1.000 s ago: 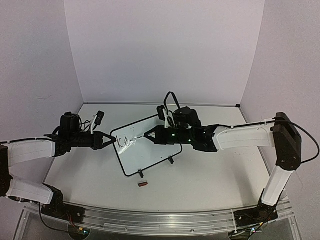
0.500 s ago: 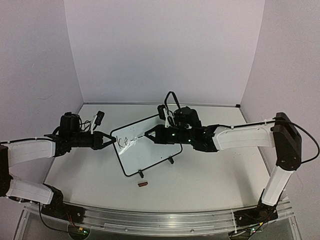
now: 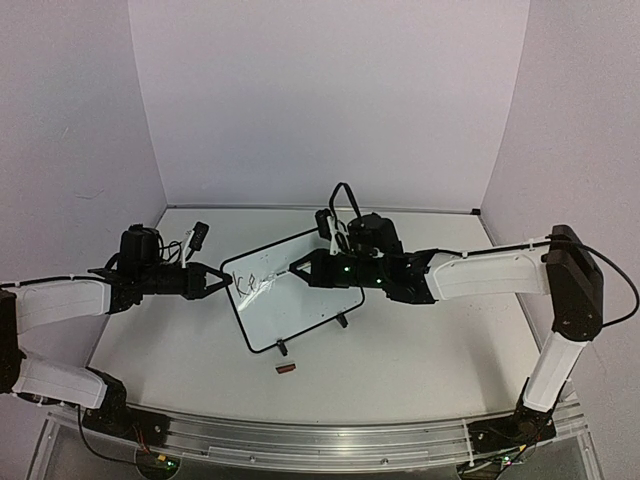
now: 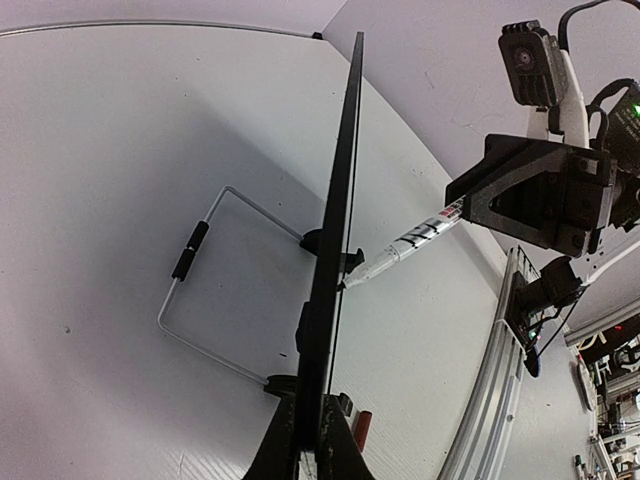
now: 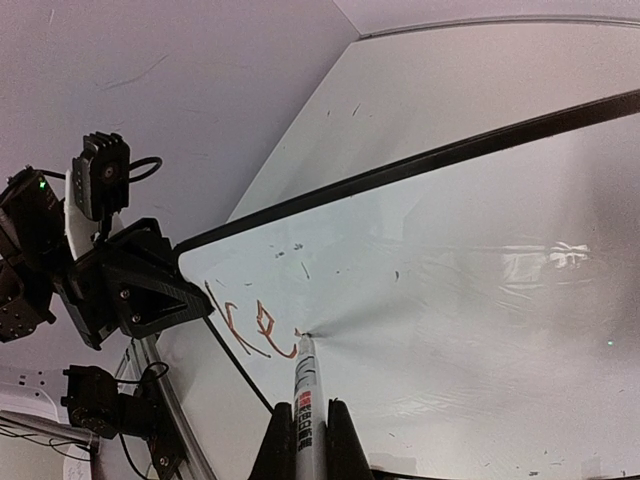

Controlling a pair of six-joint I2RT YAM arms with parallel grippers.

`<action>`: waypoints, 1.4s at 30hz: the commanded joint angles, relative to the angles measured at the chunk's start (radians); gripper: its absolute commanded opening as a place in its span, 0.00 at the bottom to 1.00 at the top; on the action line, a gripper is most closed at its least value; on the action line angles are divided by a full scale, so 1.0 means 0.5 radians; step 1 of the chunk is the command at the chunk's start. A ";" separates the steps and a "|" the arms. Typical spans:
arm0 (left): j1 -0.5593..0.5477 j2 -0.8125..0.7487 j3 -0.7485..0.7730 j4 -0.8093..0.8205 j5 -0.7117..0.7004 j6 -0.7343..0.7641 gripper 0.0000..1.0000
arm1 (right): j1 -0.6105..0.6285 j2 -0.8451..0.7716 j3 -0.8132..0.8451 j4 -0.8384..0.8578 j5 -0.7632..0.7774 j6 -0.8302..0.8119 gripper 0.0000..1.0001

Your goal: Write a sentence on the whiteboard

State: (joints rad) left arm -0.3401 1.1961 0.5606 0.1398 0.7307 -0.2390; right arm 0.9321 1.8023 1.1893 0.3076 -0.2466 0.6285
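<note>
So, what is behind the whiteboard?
A thin wire stand with a black sleeve sticks out from the back of the whiteboard, over the table, in the left wrist view. In the top view the board covers it entirely.

You see the whiteboard (image 3: 300, 300), white with a thin black rim; on it, reddish-brown strokes (image 5: 262, 322); at its face, a white marker (image 5: 304, 380) printed black and red; before its feet, a dark-red cap (image 3: 286, 369).
</note>
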 commanded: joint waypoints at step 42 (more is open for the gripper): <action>0.017 -0.024 0.042 -0.046 -0.127 0.089 0.00 | -0.031 0.054 0.057 0.056 -0.099 0.040 0.00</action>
State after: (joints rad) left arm -0.3393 1.1961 0.5606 0.1390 0.7317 -0.2356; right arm 0.9188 1.8179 1.2283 0.3357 -0.2921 0.6403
